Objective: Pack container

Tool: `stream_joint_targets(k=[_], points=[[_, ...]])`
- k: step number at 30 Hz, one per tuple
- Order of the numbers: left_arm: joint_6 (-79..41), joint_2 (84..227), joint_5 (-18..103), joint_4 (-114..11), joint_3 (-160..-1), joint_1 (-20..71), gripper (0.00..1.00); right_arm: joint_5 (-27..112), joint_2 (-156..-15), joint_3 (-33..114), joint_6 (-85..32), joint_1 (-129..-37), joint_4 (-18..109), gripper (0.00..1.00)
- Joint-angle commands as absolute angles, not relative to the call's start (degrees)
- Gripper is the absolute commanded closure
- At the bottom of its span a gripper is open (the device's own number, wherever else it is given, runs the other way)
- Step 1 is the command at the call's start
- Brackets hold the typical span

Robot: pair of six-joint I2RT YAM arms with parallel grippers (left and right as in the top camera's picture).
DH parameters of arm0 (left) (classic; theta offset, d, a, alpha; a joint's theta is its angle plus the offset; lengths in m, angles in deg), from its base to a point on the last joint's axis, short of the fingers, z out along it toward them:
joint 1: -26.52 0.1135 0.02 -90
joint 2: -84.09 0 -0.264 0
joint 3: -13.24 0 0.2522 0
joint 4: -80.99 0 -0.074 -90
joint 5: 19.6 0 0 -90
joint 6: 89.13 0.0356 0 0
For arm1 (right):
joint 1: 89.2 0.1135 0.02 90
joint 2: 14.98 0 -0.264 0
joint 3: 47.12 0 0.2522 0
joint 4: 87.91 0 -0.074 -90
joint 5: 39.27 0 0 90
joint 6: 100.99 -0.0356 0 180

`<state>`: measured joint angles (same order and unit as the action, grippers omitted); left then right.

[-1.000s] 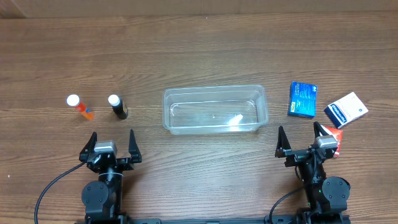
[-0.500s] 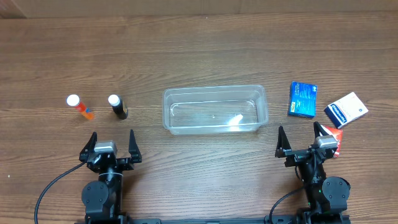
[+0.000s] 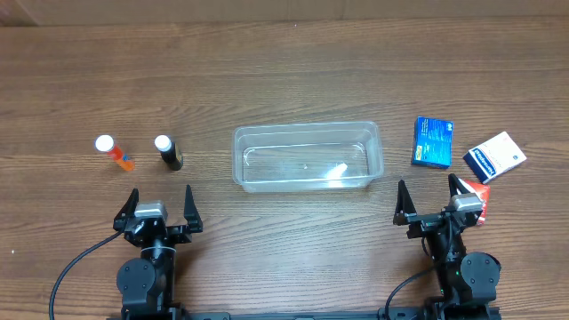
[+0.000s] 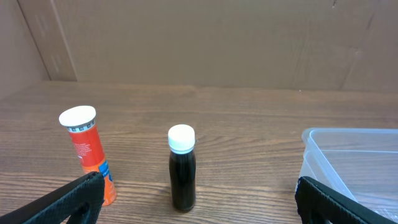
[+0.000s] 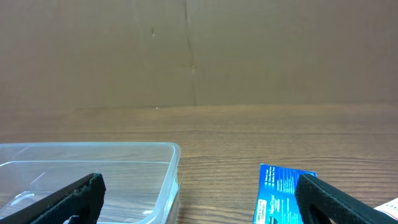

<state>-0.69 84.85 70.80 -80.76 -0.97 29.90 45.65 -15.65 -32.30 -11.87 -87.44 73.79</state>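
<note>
The clear plastic container (image 3: 308,157) stands empty at the table's middle; its corner shows in the left wrist view (image 4: 348,163) and the right wrist view (image 5: 93,177). An orange bottle (image 3: 114,153) (image 4: 88,154) and a black bottle (image 3: 168,152) (image 4: 183,167), both white-capped, stand upright to its left. A blue box (image 3: 432,142) (image 5: 280,193), a white-and-blue box (image 3: 494,156) and a red box (image 3: 481,197) lie to its right. My left gripper (image 3: 161,206) is open and empty just short of the bottles. My right gripper (image 3: 432,201) is open and empty, next to the red box.
Brown cardboard walls stand behind the wooden table in both wrist views. Bare wood lies between the grippers and the container.
</note>
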Motion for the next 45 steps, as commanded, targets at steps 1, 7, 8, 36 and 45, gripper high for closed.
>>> stream_joint_targets(k=[1,7,8,36,45], points=[[-1.9,84.35,70.19,-80.8,-0.79,29.83,0.0,46.18,-15.14,-32.91,-12.14,-87.61,74.05,0.0],[-1.9,84.35,70.19,-80.8,-0.79,29.83,0.0,46.18,-15.14,-32.91,-12.14,-87.61,74.08,0.0],[-1.9,84.35,70.19,-80.8,-0.79,29.83,0.0,46.18,-15.14,-32.91,-12.14,-87.61,74.05,0.0],[-1.44,84.37,71.06,-81.26,-0.79,29.83,0.0,46.15,-15.14,-32.91,-12.16,-87.61,74.08,0.0],[-1.04,84.37,72.24,-81.04,-0.79,29.83,0.0,45.74,-15.14,-32.91,-12.64,-87.61,73.99,0.0]])
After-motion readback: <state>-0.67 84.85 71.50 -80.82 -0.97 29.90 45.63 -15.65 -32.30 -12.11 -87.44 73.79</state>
